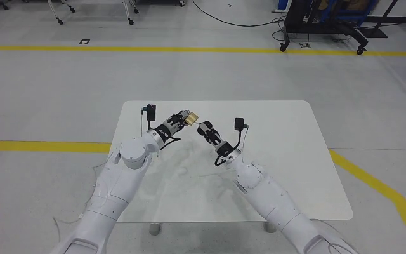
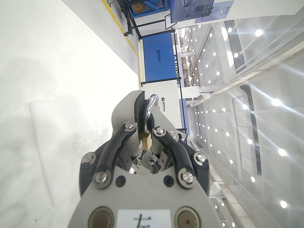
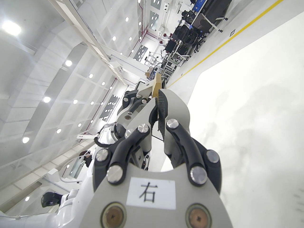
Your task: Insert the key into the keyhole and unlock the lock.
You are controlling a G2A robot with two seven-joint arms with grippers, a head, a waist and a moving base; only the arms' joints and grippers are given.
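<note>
A small brass padlock (image 1: 191,117) with a silver shackle (image 2: 151,104) is held above the white table (image 1: 285,159), near its far edge. My left gripper (image 1: 183,119) is shut on it; in the left wrist view the silver shackle sits between the pads. My right gripper (image 1: 203,128) is just right of the lock, fingers pressed together. In the right wrist view its tip (image 3: 157,96) meets the lock's brass body (image 3: 156,84). A thin tan sliver between the pads is all that shows of the key (image 3: 154,111). The keyhole is hidden.
Both arms meet over the table's far middle. The table's far edge (image 1: 216,101) lies just beyond the grippers. A yellow floor line (image 1: 190,48) and wheeled racks (image 1: 323,25) are well behind.
</note>
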